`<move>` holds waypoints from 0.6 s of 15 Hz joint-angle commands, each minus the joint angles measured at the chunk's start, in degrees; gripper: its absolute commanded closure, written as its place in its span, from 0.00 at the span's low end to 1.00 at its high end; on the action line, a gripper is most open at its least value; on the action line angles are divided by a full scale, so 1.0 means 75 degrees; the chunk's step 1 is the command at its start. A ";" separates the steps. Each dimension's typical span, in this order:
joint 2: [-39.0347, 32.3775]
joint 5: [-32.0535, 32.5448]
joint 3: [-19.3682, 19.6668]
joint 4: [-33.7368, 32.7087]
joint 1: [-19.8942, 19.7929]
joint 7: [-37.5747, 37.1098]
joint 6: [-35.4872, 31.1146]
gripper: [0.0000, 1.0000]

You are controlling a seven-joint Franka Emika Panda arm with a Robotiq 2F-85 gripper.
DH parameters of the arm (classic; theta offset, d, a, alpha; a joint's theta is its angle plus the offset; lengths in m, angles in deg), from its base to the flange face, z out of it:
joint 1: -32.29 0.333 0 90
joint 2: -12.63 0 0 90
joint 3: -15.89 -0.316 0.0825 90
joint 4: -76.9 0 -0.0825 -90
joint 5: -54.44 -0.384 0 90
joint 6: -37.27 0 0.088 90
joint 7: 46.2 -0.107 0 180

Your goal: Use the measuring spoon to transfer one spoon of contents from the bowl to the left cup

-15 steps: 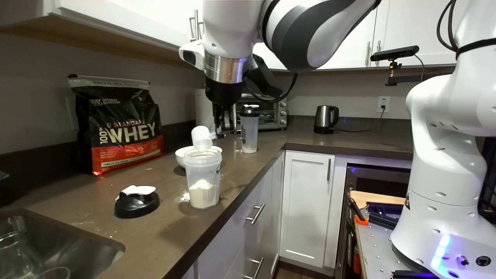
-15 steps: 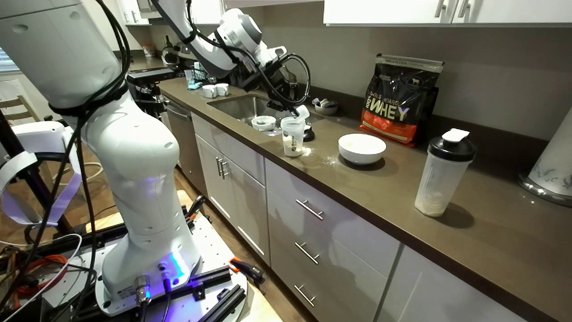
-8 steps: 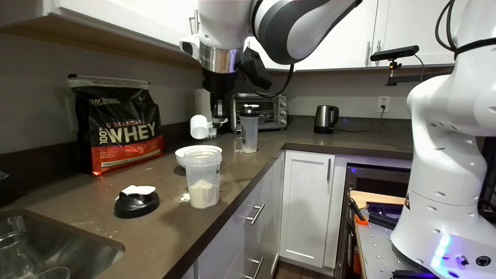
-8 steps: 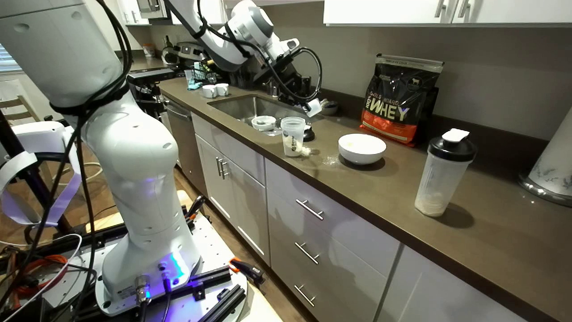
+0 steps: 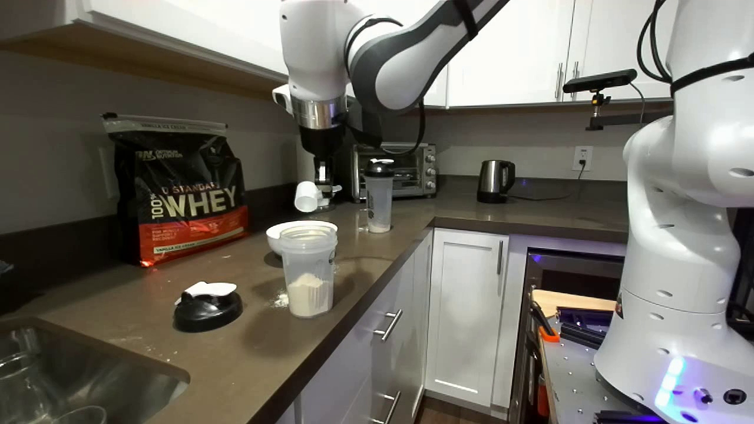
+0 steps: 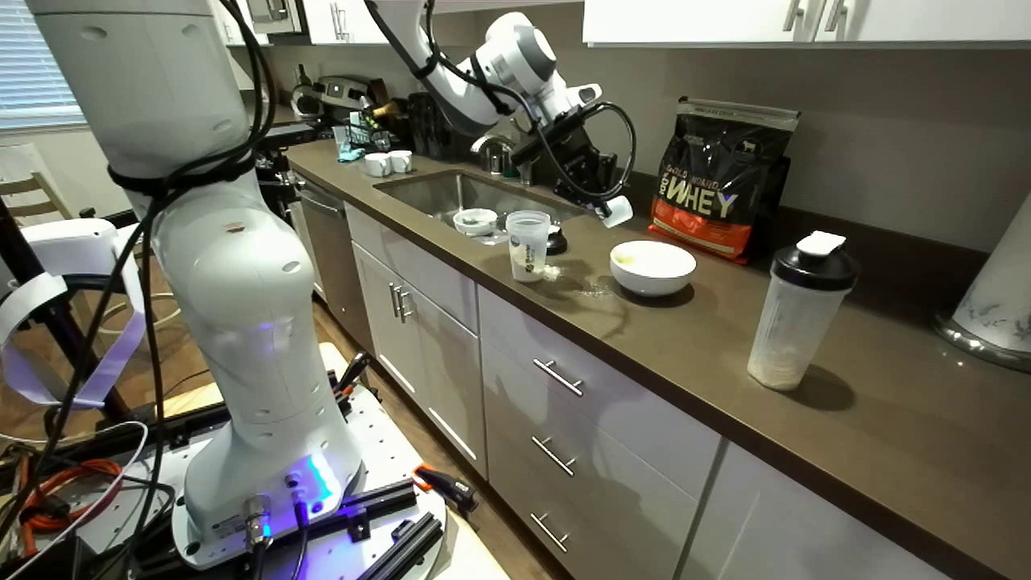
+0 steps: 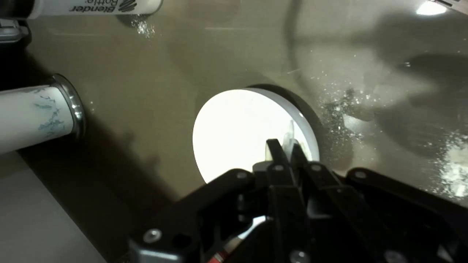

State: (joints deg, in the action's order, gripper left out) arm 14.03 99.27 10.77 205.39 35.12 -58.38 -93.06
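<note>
The small white measuring spoon (image 5: 307, 197) hangs tilted in the air, with my gripper (image 5: 323, 187) shut on its handle. In an exterior view the spoon (image 6: 618, 211) shows behind and above the left rim of the white bowl (image 6: 652, 278). From the wrist, the handle (image 7: 290, 136) sticks out between the fingertips over the brightly overexposed bowl (image 7: 234, 128); the scoop's inside is hidden. The left cup (image 5: 307, 265), a lidless translucent shaker with pale powder at its bottom, stands upright (image 6: 528, 242), left of the bowl in an exterior view.
A lidded shaker (image 6: 801, 322) with some powder stands to the bowl's right there. The whey bag (image 5: 182, 188) leans near the wall. A black lid (image 5: 207, 309) lies near the sink (image 5: 106, 359). Spilled powder (image 7: 457, 171) dusts the counter. A paper roll (image 7: 36, 117) stands farther along.
My gripper has carried the spoon from the left cup's mouth, where it was tipped, and across to the bowl. The cup, bowl and lidded shaker have stayed put.
</note>
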 commanded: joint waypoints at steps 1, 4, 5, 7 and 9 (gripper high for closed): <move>-0.0822 0.0144 0.0200 -0.0726 -0.0039 -0.0285 0.0430 0.99; -0.1294 -0.0014 0.0393 -0.1127 -0.0001 -0.0245 0.0752 0.99; -0.1413 -0.0043 0.0440 -0.1221 0.0007 -0.0233 0.0820 0.99; -0.1683 -0.0128 0.0532 -0.1423 -0.0001 -0.0204 0.0921 0.99; -0.1880 -0.0522 0.0587 -0.1557 -0.0069 0.0064 0.0866 0.99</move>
State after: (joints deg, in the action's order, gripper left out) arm 2.72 98.61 14.76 196.64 34.97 -59.11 -87.81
